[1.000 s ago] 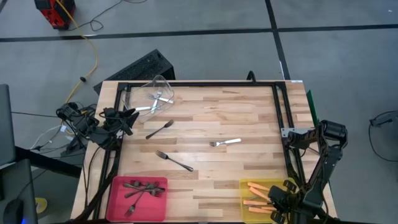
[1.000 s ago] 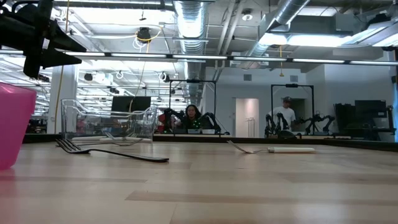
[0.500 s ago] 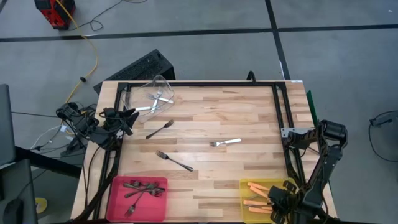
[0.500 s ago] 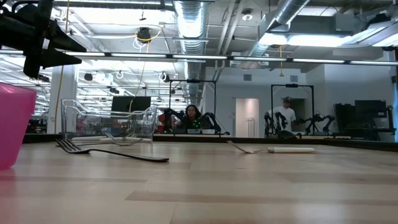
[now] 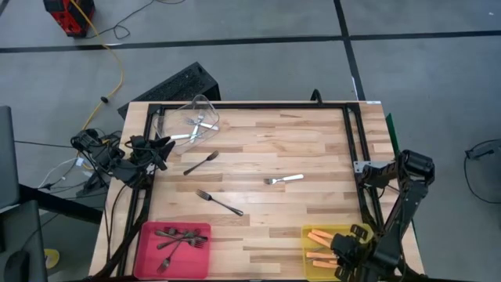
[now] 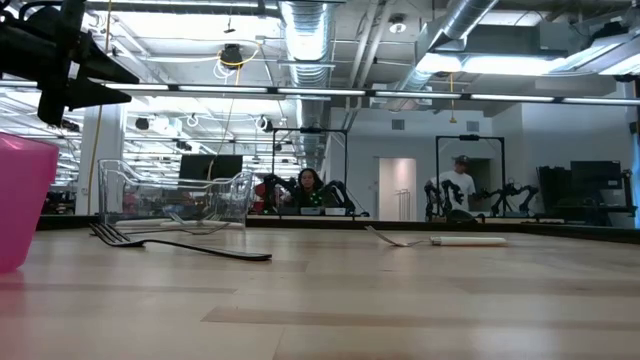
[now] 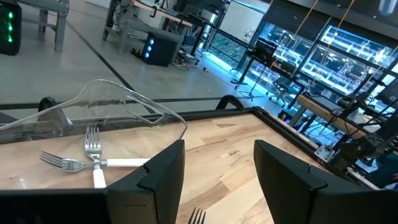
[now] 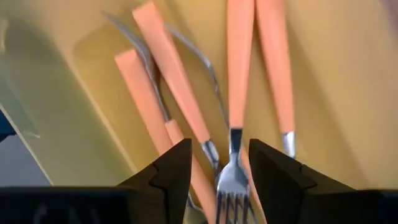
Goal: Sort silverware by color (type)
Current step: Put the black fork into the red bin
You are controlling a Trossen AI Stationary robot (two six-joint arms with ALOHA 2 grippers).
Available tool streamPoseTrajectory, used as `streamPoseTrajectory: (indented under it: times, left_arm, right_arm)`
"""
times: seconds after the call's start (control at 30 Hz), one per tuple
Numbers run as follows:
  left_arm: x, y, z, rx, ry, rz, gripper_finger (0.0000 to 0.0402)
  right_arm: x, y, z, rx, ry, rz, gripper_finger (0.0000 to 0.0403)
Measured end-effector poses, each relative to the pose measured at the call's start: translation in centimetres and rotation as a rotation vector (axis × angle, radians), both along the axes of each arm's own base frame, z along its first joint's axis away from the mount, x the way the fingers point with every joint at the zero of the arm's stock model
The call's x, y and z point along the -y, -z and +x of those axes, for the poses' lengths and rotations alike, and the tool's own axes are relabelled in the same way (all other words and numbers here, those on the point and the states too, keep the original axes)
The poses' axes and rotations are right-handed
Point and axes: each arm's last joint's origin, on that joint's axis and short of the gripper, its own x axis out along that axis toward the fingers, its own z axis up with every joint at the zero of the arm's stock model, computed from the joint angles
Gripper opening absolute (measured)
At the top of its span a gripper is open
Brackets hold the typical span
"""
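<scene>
Wooden table [image 5: 313,149] held three bins: pink [image 5: 146,235] at near left with dark forks [image 5: 178,237], yellow [image 5: 309,262] at near right with orange-handled forks [image 8: 239,62], clear [image 5: 205,106] at far left with silver forks [image 7: 90,155]. Two dark forks [image 5: 219,203] and one silver fork [image 5: 283,179] lay loose mid-table. Right gripper [image 8: 217,174] hovered above the yellow bin, fingers spread, empty. Left gripper [image 7: 217,168] waited at the far-left edge, fingers spread.

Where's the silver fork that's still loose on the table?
High view: the silver fork lies alone right of the table's middle, apart from the two dark forks on its left.
</scene>
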Motion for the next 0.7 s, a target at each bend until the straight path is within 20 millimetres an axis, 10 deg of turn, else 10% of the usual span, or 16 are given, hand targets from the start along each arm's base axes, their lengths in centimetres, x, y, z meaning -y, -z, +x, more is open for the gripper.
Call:
streamPoseTrajectory:
  times: [0.27,0.7]
  left_arm:
    - [0.0,0.0,0.0,0.0,0.001,0.0,0.0178]
    - [0.1,0.0,0.0,-0.001,0.023,-0.016,0.0178]
  right_arm:
    - [1.2,-2.7,3.0,0.053,0.057,-0.07,0.0182]
    - [8.4,-7.8,15.0,0.432,-0.118,-0.453,0.0182]
